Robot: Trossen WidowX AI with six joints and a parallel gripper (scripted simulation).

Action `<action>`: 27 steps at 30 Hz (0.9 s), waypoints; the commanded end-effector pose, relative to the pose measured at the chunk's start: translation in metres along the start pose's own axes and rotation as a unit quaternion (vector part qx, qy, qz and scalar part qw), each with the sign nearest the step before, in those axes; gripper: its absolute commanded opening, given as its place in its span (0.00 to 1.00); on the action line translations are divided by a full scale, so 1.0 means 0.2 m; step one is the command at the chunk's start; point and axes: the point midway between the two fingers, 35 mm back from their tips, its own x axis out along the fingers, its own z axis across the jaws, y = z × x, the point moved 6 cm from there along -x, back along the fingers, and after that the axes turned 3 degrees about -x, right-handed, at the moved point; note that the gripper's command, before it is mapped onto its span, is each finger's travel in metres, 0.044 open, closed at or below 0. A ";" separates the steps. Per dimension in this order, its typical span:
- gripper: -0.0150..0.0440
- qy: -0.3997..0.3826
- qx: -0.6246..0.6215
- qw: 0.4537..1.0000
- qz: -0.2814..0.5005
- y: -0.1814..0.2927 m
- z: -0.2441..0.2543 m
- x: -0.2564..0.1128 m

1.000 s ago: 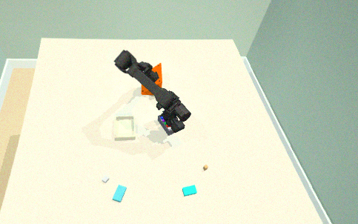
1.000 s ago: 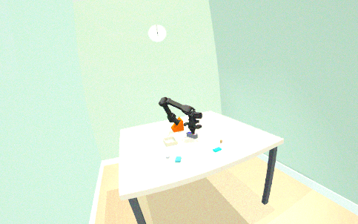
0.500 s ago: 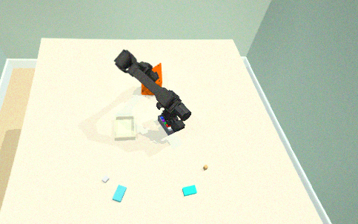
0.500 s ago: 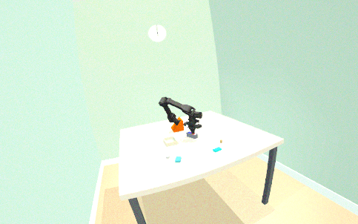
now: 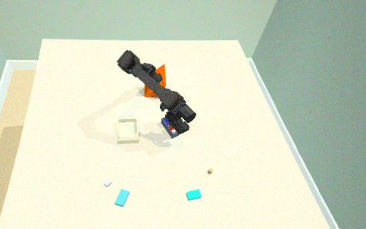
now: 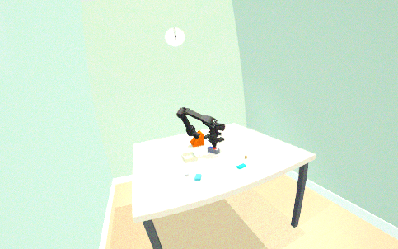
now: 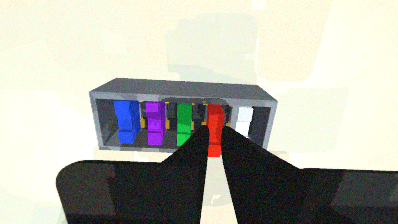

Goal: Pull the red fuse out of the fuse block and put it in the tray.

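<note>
My gripper [image 5: 173,127] [image 6: 214,147] [image 7: 214,132] is shut on the red fuse [image 7: 215,114] over the fuse block. The red fuse stands higher than the others, and its near end overlaps the block's near wall in the wrist view. Whether its lower end is clear of the slot is hidden. The grey fuse block [image 5: 174,136] [image 6: 213,152] [image 7: 185,89] also holds a blue fuse [image 7: 127,117], a purple fuse [image 7: 155,120], a green fuse [image 7: 184,117] and a white fuse [image 7: 244,115]. The cream tray [image 5: 127,142] [image 6: 190,160] is left of the block in the top view.
The arm's orange base [image 5: 154,92] [image 6: 198,140] stands behind the tray and block. Toward the front lie a light blue block [image 5: 122,197] [image 6: 198,177], a cyan block [image 5: 194,195] [image 6: 241,166], a small grey piece [image 5: 107,183] and a small orange cube [image 5: 210,170] [image 6: 245,157].
</note>
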 end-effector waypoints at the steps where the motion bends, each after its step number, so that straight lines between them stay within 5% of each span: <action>1: 0.25 0.001 0.003 1.000 -0.002 0.00 -0.01 -0.02; 27: 0.25 0.001 0.002 1.000 -0.001 0.00 0.00 -0.08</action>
